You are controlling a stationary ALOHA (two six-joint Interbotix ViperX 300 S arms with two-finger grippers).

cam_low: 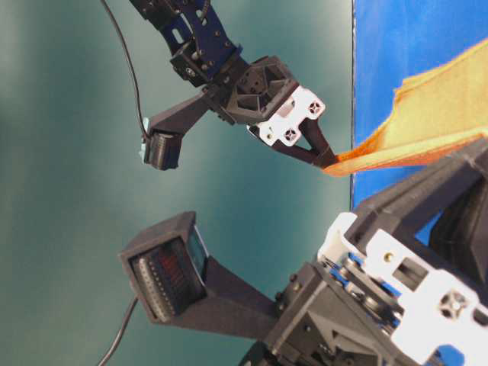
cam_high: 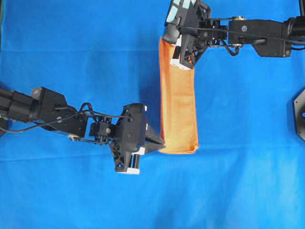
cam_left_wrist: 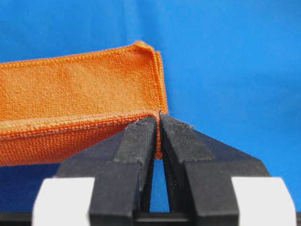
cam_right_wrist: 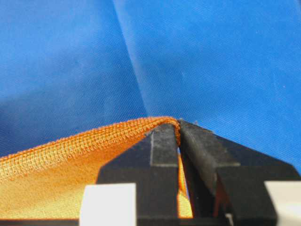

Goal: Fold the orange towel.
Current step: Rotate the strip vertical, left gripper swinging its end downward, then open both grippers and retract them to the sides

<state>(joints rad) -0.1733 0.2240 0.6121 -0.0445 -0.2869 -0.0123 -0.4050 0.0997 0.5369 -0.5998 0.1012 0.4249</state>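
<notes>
Left claw (cam_high: 161, 143) comes in from 9 o'clock in the overhead view and pinches the near corner of the orange towel (cam_high: 178, 100), at the cloth's 7 o'clock end. Its wrist camera shows the two black fingers (cam_left_wrist: 138, 141) pressed together on the stitched hem, a sliver of orange caught between them.

That towel lies as a long narrow folded strip a little right of the middle of the worktop (cam_high: 71, 47), which is covered edge to edge in blue cloth, and it runs from 12 o'clock down to 6 o'clock. Its right long edge looks stitched like a hem. In the table-level view the pinched corner is lifted off the blue surface and the strip sags away behind it.

Right claw (cam_high: 167, 42) reaches in from 3 o'clock and is likewise squeezed shut on the towel, at the strip's far corner near 12 o'clock; its own camera shows the hem nipped between the fingertips (cam_right_wrist: 164, 136).

At the far right edge, about 3 o'clock, part of a dark plate (cam_high: 299, 112) shows, well apart from the towel.
</notes>
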